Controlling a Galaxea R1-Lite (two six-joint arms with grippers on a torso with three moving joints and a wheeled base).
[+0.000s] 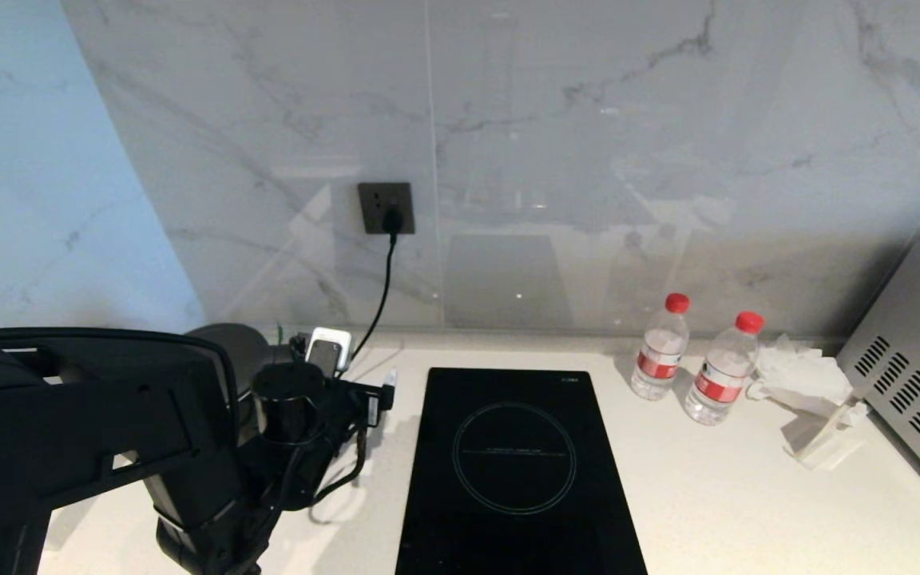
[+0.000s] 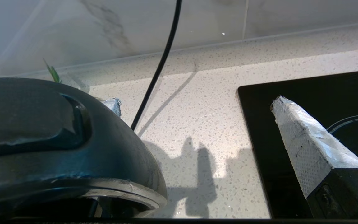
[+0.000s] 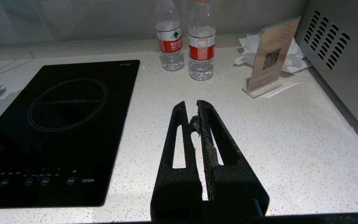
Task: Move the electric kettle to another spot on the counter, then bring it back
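Left tool [image 2: 194,124], spread wide and empty, brackets the glossy black jug kettle's [image 2: 57,149] top at the white speckled stone tabletop's [image 2: 204,124] far left, apparently lining up a grasp; right tool [image 3: 194,115], clenched, idles right.

The right gripper [image 3: 192,115] hangs over the white speckled desk [image 3: 291,149], its black jaws pressed together at the tips. Beside it lies the black glass hob [image 3: 54,130], and past it two water bottles [image 3: 170,37] with red labels stand just beside each other near the wall. Further along, a card stand [image 3: 270,56] with a QR code sits before crumpled tissue [image 3: 250,49], next to a grey vented appliance [image 3: 340,53].
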